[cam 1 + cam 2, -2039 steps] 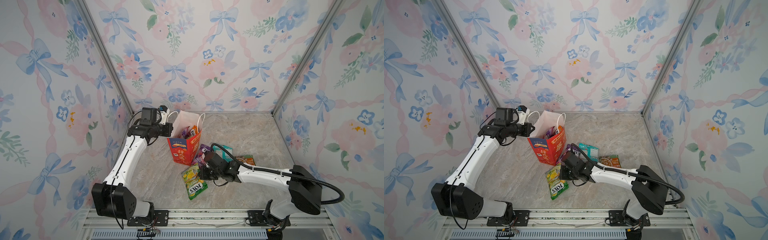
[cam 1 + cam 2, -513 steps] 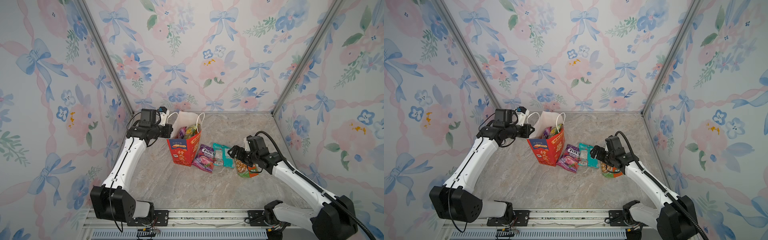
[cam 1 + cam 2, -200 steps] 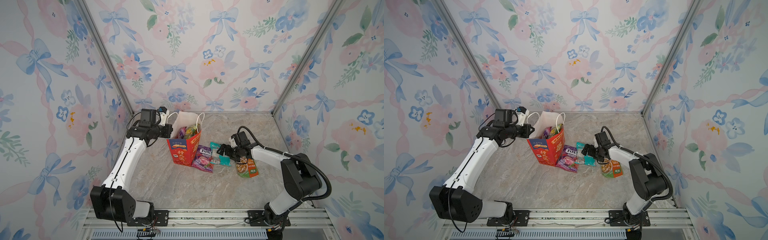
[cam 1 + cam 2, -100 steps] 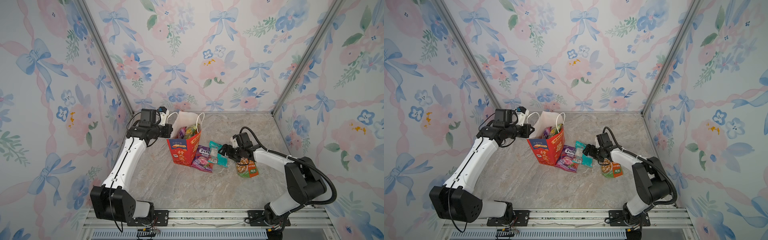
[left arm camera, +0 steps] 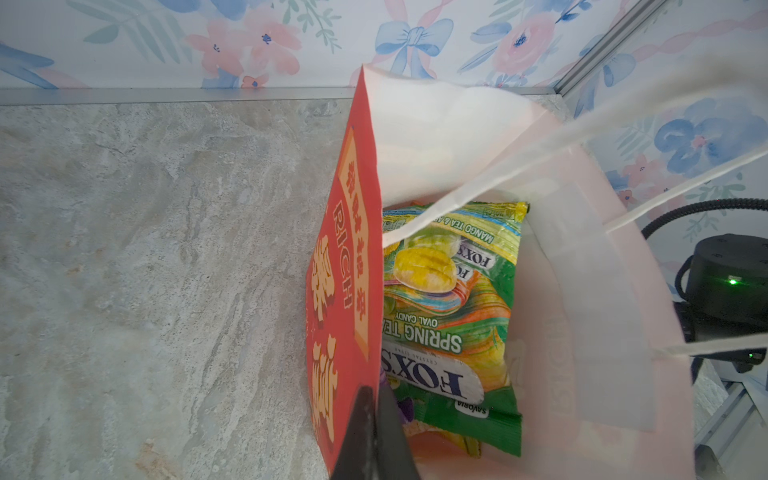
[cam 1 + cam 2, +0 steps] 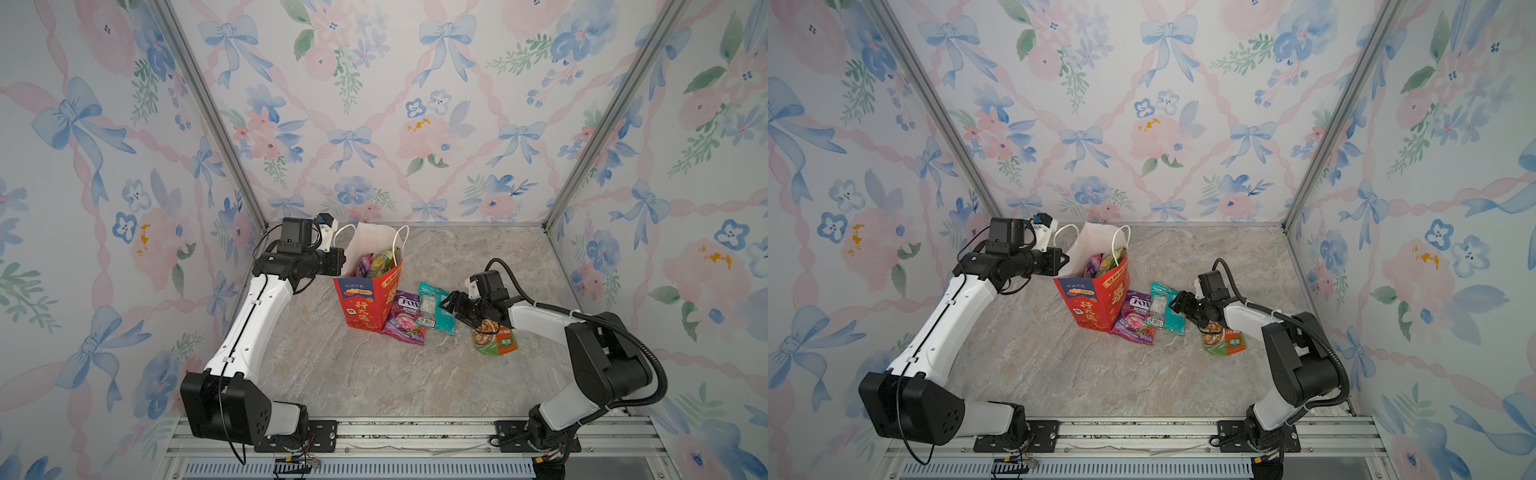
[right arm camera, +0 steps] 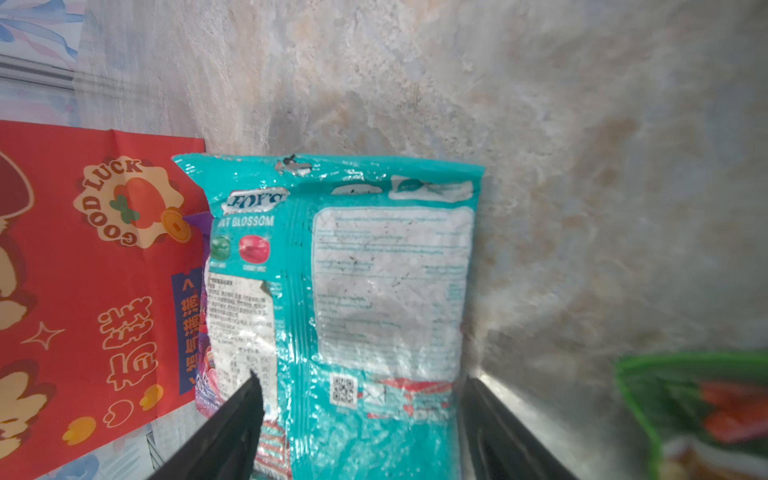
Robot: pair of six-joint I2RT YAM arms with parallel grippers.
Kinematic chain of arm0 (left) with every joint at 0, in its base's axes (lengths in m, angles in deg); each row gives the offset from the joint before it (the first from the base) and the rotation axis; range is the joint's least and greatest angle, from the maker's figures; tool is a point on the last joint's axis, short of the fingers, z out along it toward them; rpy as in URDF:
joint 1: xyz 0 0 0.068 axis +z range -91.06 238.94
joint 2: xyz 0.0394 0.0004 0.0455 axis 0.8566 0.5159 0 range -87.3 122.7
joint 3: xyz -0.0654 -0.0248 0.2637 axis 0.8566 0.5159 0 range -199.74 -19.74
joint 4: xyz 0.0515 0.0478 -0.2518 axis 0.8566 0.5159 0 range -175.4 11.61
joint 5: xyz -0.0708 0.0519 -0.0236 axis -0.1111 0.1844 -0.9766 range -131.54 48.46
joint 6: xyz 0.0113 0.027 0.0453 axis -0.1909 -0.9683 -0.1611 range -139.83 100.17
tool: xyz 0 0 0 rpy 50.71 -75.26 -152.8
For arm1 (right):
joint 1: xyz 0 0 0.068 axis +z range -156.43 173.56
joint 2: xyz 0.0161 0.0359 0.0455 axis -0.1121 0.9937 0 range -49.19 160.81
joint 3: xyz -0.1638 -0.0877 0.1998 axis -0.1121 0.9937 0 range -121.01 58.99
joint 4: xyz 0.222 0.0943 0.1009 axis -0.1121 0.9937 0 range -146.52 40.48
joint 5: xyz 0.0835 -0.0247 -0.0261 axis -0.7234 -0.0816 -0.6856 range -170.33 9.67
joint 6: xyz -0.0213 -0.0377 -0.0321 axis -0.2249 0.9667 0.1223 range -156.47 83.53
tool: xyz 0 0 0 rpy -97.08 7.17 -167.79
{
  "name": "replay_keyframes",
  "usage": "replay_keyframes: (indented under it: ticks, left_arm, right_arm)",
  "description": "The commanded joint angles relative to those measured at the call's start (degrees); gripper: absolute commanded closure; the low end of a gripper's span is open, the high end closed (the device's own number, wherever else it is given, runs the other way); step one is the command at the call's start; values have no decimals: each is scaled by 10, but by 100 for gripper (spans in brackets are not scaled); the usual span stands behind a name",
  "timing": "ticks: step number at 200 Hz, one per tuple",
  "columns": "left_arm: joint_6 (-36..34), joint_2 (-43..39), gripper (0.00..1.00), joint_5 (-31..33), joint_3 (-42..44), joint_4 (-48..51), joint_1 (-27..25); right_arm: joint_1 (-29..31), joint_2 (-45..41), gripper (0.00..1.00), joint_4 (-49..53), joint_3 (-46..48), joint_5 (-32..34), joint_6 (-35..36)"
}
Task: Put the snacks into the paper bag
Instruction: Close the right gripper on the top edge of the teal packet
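Note:
The red paper bag (image 6: 365,303) (image 6: 1092,307) stands upright with its white inside showing. My left gripper (image 5: 372,419) (image 6: 343,259) is shut on its red side wall (image 5: 349,266) at the rim. A green FOX'S packet (image 5: 449,311) and other snacks (image 6: 380,262) lie inside. A teal packet (image 6: 434,307) (image 7: 374,270) lies back-up on the floor, overlapping a purple FOX'S packet (image 6: 405,318) that leans on the bag. My right gripper (image 7: 361,390) (image 6: 451,305) is open, low over the teal packet's near end, one finger on each side. An orange-green packet (image 6: 494,338) (image 7: 706,407) lies beside it.
The bag's white cord handles (image 5: 540,145) hang across its mouth. The stone-pattern floor (image 6: 353,374) is bounded by flowered walls and metal corner posts (image 6: 557,212). The arms' bases sit on the front rail (image 6: 415,432).
My right gripper's jaws have opened around the teal packet, and the packet has shifted slightly toward the purple one. The left arm and the bag have not moved.

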Motion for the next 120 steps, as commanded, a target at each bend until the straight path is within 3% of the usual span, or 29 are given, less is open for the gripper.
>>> replay_keyframes:
  ticks: [1,71,120]
  left_arm:
    - [4,-11,100,-2,1,9,5]
    - [3,-12,100,0,1,10,5]
    - [2,-12,100,1,2,10,4]
  right_arm:
    - [-9,15,25,-33,14,-9,-24]
    - [-10,51,34,-59,18,-8,-43]
    - [-10,57,59,-81,22,-12,-53]
